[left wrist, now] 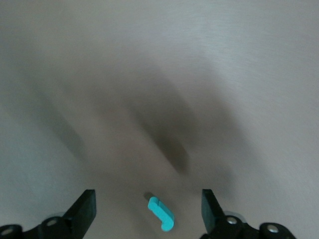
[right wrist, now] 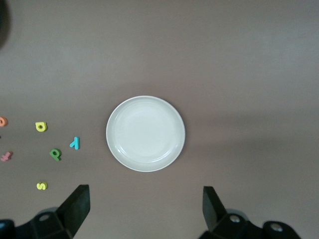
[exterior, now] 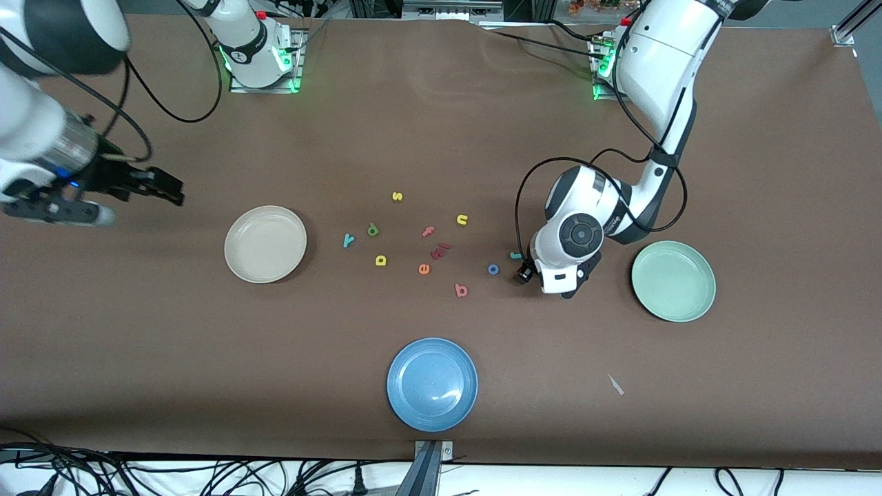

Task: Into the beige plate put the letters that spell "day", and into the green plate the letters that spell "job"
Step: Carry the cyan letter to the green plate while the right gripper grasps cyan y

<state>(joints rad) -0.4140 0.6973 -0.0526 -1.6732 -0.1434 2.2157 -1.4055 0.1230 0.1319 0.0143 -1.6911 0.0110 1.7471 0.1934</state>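
The left gripper [left wrist: 148, 209] is down low over the table [exterior: 758, 172], right above the teal "j" [left wrist: 161, 214], with its two fingers [left wrist: 85, 206] spread wide and nothing between them but that little hook. In the left wrist view the "j" lies flat on the brown cloth, midway between the fingertips, its long stroke running slantwise across the gap instead of square to it. So that is the relation that counts: the letter is straight under the hand, and a closing pinch would meet it at an angle.

From the front, the left arm's wrist hides most of the "j" [exterior: 515, 255]; only a sliver shows just beside the wrist, near the blue "o" [exterior: 493, 269], with the pinkish "b" [exterior: 461, 291] a little nearer the front edge. The green plate [exterior: 673, 280] sits empty near the left arm's end of the table, close to this hand, so the left arm looks the natural one for "job".

The right gripper [right wrist: 144, 211] waits high over its own end, fingers apart and empty, looking down on the beige plate [right wrist: 145, 133], also empty. The green "d" [exterior: 373, 229], yellow "a" [exterior: 380, 260] and teal "y" [exterior: 348, 240] lie just beside that plate, toward the table's middle.
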